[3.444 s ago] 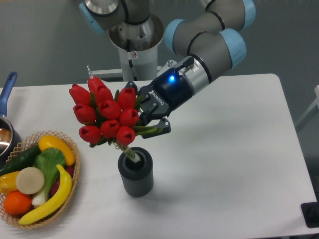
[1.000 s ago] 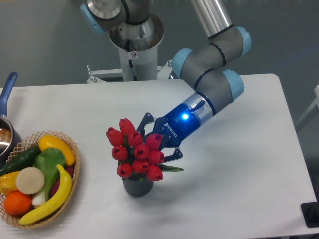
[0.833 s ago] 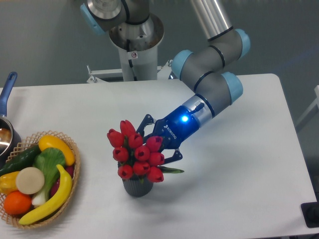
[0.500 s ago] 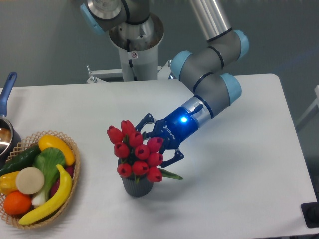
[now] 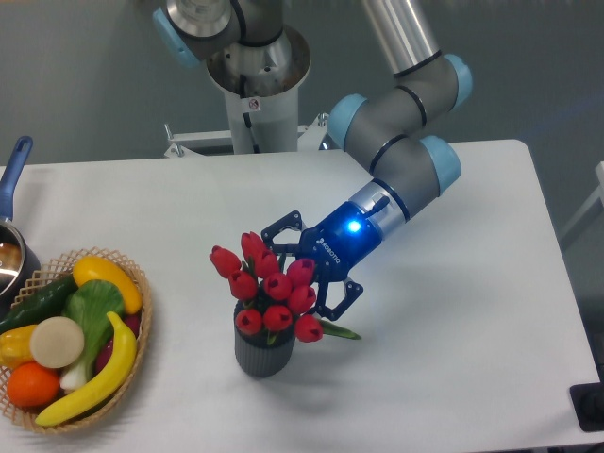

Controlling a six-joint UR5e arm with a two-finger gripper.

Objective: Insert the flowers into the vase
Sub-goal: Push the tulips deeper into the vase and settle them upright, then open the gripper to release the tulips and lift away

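Observation:
The flowers (image 5: 267, 288), a tight bunch of red tulip buds with green leaves, stand with their stems down in the dark grey ribbed vase (image 5: 262, 355) at the table's front centre. The buds lean slightly left and hide the vase's rim. My gripper (image 5: 300, 272) reaches in from the right at bud height and is open. One finger stands above the bunch and the other below and to its right, with gaps to the buds on both sides.
A woven basket (image 5: 143, 283) of fruit and vegetables sits at the front left. A pot with a blue handle (image 5: 16, 159) is at the left edge. The robot's base (image 5: 255, 90) stands at the back centre.
The bunch went down into the vase and settled a little to the right. In the last half second my fingers spread apart and let go of the stems.

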